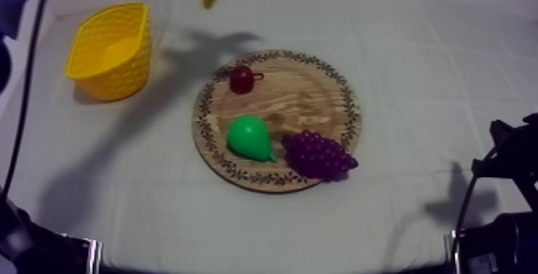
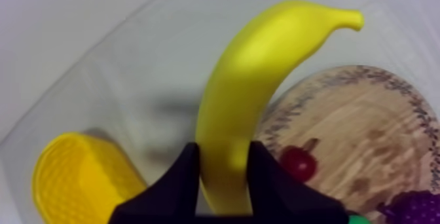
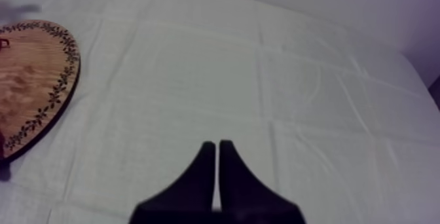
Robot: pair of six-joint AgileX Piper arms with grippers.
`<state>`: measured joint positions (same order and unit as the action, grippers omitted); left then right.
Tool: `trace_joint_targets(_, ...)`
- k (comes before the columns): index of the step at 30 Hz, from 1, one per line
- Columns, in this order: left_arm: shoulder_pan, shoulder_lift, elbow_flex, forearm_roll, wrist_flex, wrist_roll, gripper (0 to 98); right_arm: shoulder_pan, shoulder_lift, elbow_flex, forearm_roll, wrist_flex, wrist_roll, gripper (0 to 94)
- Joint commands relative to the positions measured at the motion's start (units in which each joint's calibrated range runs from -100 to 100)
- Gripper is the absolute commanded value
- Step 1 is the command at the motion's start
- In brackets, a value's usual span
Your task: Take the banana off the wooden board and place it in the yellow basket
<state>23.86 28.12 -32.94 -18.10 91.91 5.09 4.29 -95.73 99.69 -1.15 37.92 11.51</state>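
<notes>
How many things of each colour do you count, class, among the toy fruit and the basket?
Yellow: 2, the banana and the basket
Red: 1, the small red fruit
Green: 1, the pear
Purple: 1, the bunch of grapes
Total: 5

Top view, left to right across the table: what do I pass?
Yellow plastic basket → green toy pear → purple bunch of toy grapes.

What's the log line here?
left tool: shut on banana, aloft | right tool: shut | banana not yet in basket | board: pear, grapes, small red fruit
</notes>
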Motion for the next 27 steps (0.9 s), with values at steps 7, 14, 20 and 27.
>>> trace_joint_targets(7, -10.3, -9.5, 12.9, -0.86, -3.0, 0.4, 23.2, 0.0, 0.0, 0.0, 0.0, 0.0, 0.0, 0.3)
trace_joint_targets(14, -16.3, -11.1, 22.9, -0.69, -7.6, 1.2, 23.4, 0.0, 0.0, 0.0, 0.0, 0.0, 0.0, 0.3)
trace_joint_targets(20, -19.1, -9.8, 31.1, -0.27, -12.4, 2.2, 23.8, 0.0, 0.0, 0.0, 0.0, 0.0, 0.0, 0.3)
trace_joint_targets(27, -20.5, -7.3, 36.8, 0.54, -17.2, 3.6, 23.5, 0.0, 0.0, 0.0, 0.0, 0.0, 0.0, 0.3)
